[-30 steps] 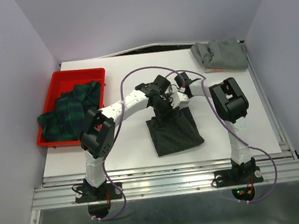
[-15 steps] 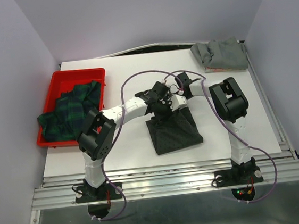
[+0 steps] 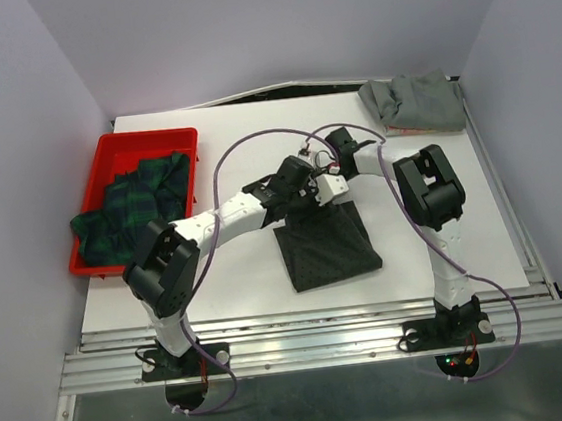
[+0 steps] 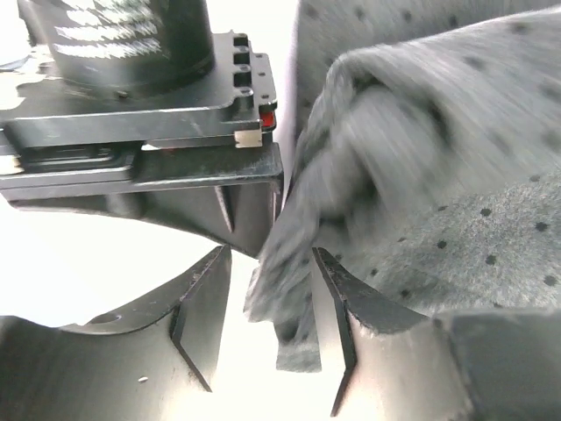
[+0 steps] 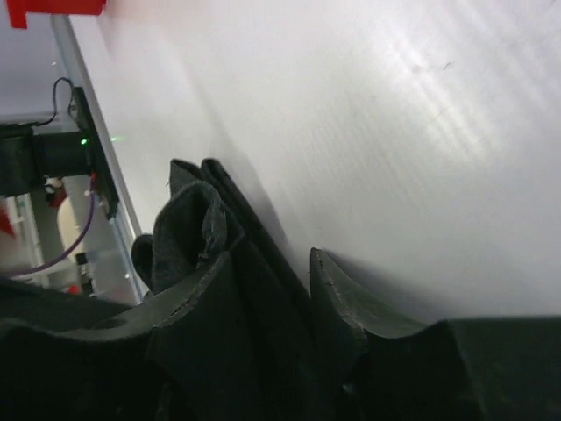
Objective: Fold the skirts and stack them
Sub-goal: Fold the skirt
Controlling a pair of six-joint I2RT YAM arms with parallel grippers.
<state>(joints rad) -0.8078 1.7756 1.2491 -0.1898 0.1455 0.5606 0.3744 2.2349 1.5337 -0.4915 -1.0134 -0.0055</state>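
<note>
Tray, red, at the far left, holding the crumpled plaid skirt, not yet folded. Centre: the left gripper over the far edge of the dotted charcoal skirt, which lies folded into a compact panel near the middle of the table. Its jaws stand parted, with a loose lip of the dotted cloth between them and a gap showing on one side. Just beside it to the right is the right gripper, also at that far edge. Its jaws are apart with dark cloth bunched between them, and whether that cloth is pinched cannot be told. Far right corner: the grey skirt, folded flat.

Step in hand, as judged: finishing a fold on the dotted skirt. The next move calls for both grippers to lift clear without dragging the folded edge open, then a reach for another skirt.
</note>
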